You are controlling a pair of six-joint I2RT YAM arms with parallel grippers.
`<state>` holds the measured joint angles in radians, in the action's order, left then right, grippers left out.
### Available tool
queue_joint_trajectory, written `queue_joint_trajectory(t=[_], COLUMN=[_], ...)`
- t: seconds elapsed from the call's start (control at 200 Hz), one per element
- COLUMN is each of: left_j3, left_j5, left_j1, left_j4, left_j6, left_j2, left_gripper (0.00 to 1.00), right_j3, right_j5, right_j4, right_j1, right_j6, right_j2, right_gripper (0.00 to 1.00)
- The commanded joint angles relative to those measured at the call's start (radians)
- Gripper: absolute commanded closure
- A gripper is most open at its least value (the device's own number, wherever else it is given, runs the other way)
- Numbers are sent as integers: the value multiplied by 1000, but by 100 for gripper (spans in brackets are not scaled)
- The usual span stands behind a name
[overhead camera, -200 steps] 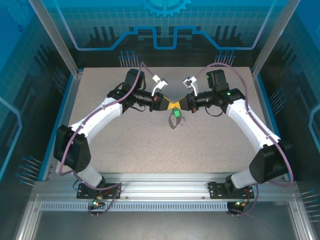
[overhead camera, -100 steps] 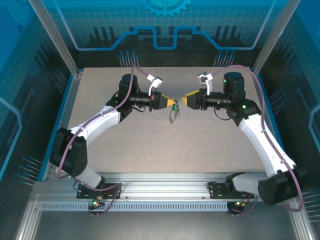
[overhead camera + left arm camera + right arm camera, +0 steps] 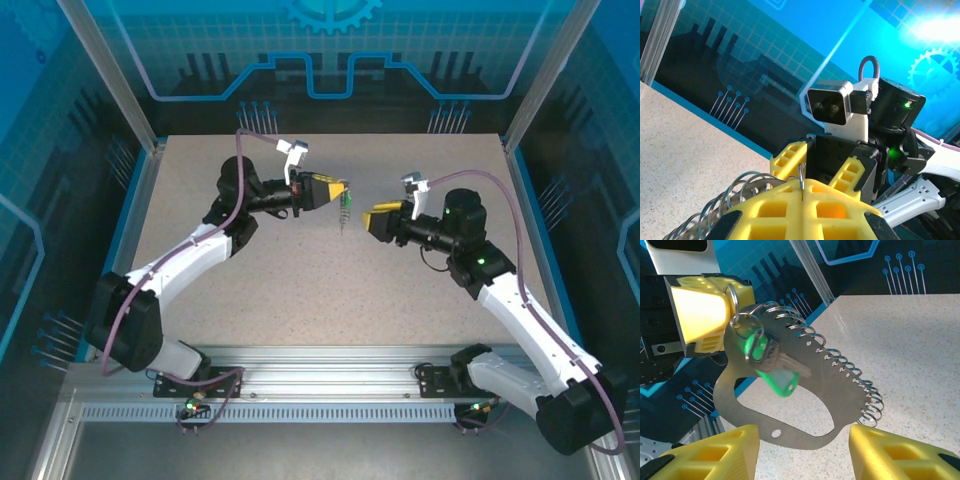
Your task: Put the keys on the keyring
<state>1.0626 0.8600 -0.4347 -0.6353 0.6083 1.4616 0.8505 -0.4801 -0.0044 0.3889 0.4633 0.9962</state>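
Top external: keyring [image 3: 345, 212] hangs over speckled beige table [image 3: 300, 300]; blue circuit-print walls [image 3: 200, 50].

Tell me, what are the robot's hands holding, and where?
The left gripper is shut on the keyring, pinching the wire ring at its top; the green key hangs on it. The right gripper is open, holding nothing.
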Motion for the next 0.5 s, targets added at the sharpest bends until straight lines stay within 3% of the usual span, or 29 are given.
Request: queue_joint_trajectory(t=[0.0,0.49], left_j3=[-13,2], left_j5=[-44,-45], left_j1=[-19,-40], left_j4=[-50,-38], left_j6=[15,13], left_j2=[-32,-21], left_gripper=[100,100], right_j3=[8,105], right_j5=[34,53], right_j4=[115,110], right_j1=[39,88], right_j6=[2,-55], right_j2=[8,105], right_gripper=[48,51])
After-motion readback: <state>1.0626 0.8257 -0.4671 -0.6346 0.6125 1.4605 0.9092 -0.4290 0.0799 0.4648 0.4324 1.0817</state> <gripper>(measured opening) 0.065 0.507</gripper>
